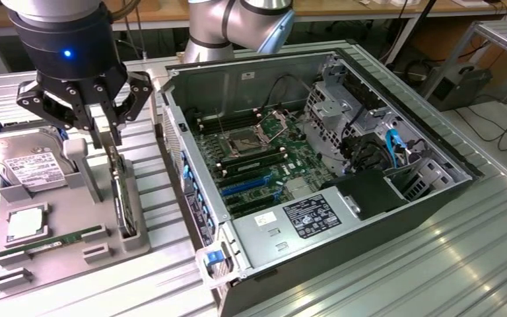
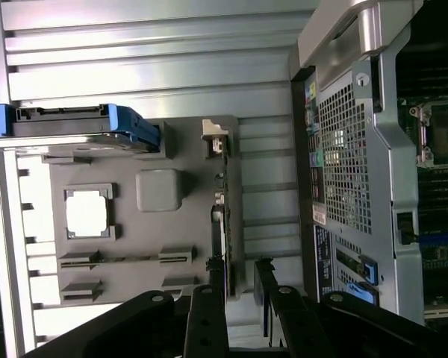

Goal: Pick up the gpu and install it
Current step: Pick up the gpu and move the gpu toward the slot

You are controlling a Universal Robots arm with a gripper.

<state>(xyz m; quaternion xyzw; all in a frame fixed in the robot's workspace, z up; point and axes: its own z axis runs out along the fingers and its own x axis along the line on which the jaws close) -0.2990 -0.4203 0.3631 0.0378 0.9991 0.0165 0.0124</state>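
Pickup step: gripper [image 1: 105, 140], fingers apart, hovers over the gpu [image 1: 123, 191] standing edgewise in the tray [image 1: 86, 205] at frame left; grasping calls for squarely straddling it.

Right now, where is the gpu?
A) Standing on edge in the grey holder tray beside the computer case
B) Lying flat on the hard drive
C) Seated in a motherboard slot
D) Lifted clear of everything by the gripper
A: the gpu stands on its edge in a slot of the grey holder tray, with the gripper just above it.
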